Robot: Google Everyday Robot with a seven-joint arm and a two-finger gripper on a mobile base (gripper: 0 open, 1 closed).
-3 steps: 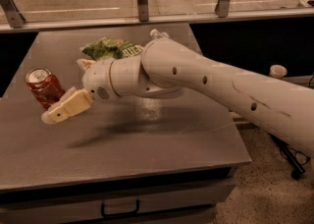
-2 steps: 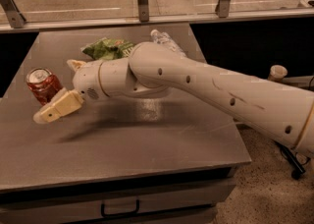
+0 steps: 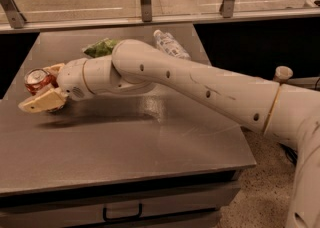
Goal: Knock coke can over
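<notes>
Dim warm light — the gripper point(image 3: 37, 88) at the coke can point(image 3: 36, 77) casts a soft shadow.

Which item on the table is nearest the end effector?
The small red cylindrical metal drink can, right at the end effector; the green crinkled bag and clear plastic bottle lie farther back.

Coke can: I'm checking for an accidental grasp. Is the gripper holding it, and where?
Apparently not held. The gripper, near the left edge of the table, has its jaws open, one on each side of the coke can.
</notes>
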